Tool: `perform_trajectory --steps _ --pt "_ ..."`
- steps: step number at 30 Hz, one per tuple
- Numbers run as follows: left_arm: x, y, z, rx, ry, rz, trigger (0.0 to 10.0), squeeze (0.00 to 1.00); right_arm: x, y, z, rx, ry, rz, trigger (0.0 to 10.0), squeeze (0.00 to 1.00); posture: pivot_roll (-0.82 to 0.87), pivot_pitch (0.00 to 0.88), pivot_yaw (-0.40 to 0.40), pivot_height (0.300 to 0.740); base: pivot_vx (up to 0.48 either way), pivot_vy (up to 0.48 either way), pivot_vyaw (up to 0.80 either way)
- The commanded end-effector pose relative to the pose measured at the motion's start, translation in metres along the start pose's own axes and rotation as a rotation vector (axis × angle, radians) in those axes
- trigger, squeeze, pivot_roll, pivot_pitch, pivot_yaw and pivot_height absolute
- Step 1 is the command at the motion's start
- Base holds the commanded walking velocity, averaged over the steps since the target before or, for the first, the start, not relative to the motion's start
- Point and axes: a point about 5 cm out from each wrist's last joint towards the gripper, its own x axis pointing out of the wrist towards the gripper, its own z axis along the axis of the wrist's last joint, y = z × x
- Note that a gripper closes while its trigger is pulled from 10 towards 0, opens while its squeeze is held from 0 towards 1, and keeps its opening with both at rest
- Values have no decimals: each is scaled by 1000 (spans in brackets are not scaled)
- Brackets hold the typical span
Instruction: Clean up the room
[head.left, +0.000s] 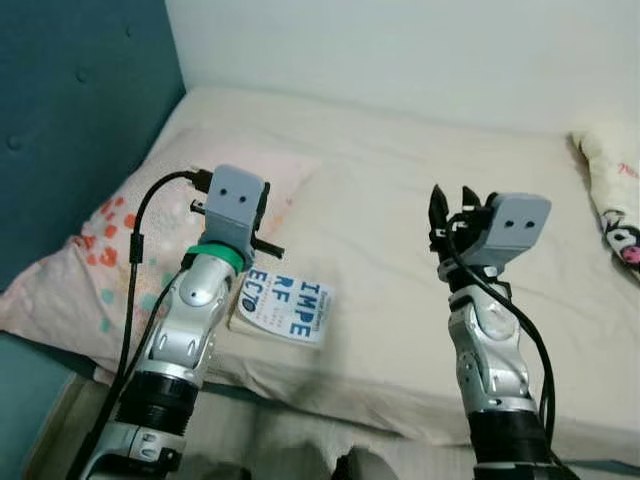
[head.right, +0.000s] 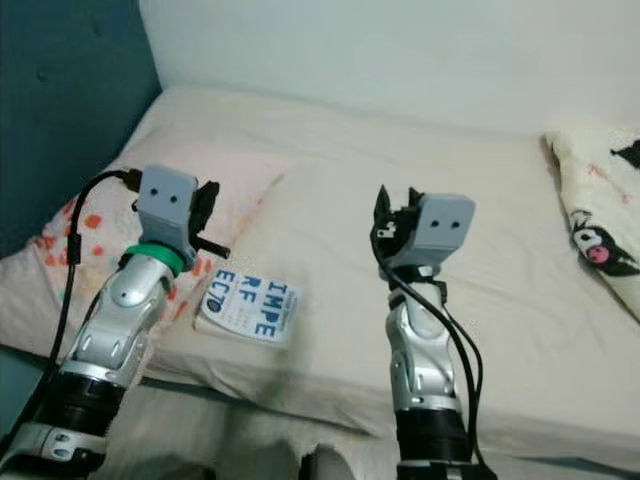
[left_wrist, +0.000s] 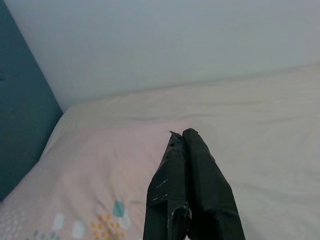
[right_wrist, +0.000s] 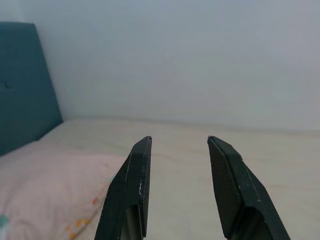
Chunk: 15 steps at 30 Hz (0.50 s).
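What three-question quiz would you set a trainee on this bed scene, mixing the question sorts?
1. True or false: the left gripper has its fingers spread wide apart.
2. Which thing lies on the bed nearest the left arm? A) the book with blue letters B) a cup C) a shoe
3. Fill in: the patterned pillow lies beside the teal ____.

Key
1. False: its fingers are pressed together, holding nothing, while the right gripper is open.
2. A: the book lies near the bed's front edge, beside the pillow.
3. Headboard, on the robot's left.
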Motion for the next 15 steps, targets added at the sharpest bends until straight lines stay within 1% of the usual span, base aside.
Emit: perform_trajectory --steps 1,7,15 --pt "-1 -4 -5 8 16 -14 10000 0 -1 -3 -3 1 18 -13 10000 0 -38 0 1 740 0 0 0" --pt "0 -4 -5 18 13 -21 10000 0 -1 3 -6 14 28 -13 10000 0 -27 0 6 740 0 0 0" --pt "-1 -7 -3 14 -3 -38 10000 0 -2 5 -7 25 27 -21 10000 0 -26 0 10 740 0 0 0"
